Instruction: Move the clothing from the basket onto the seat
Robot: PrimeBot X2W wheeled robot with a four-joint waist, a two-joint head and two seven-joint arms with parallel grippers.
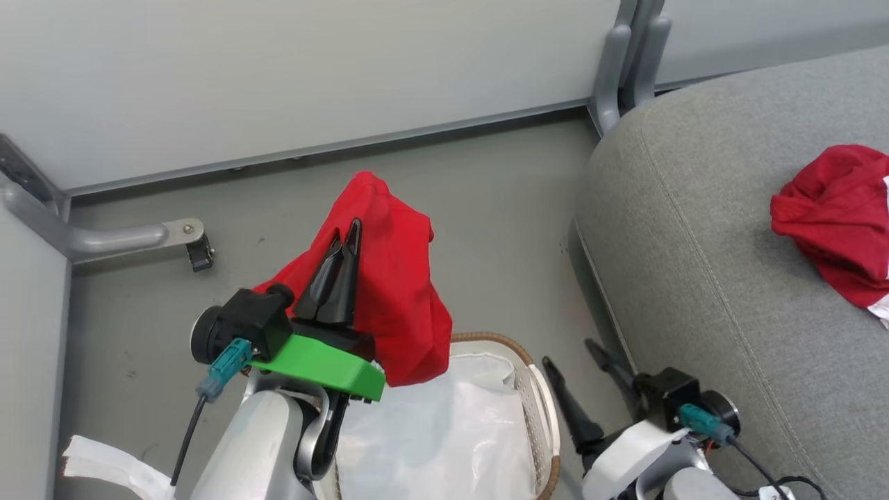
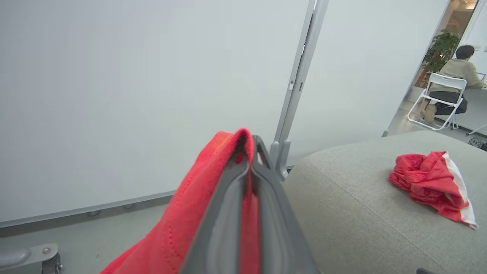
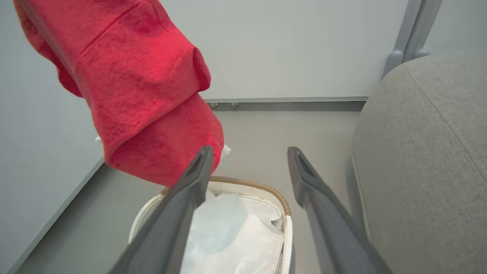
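My left gripper is shut on a red garment, which hangs in the air above the basket. In the left wrist view the red garment drapes over the closed fingers. The basket holds a glossy white plastic sheet. A second red garment with white trim lies on the grey seat at the right. My right gripper is open and empty, low between basket and seat; in its wrist view the hanging garment is at upper left.
Pale partition panels with grey metal posts and a castor foot border the grey floor. A person sits on a white folding chair far off beyond the seat.
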